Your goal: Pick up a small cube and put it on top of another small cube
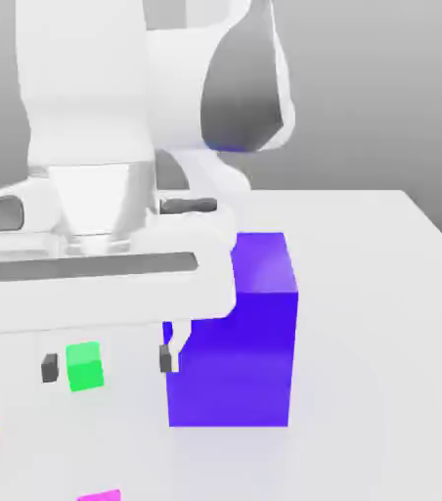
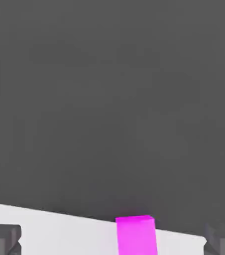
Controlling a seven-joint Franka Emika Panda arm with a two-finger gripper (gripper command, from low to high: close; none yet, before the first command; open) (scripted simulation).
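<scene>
nothing is stacked yet. the magenta cube [image 1: 99,496] lies on the bench [image 1: 381,323] at the bottom edge of the exterior view, left of centre, apart from the green cube [image 1: 85,366] in the lower left. the gripper [image 1: 108,364] hangs spread wide and empty, its 2 fingertips [image 1: 50,369] either side of the magenta cube in the hand view. grasp, lift and placing all remain. a large blue-violet block [image 1: 235,342] stands at centre.
</scene>
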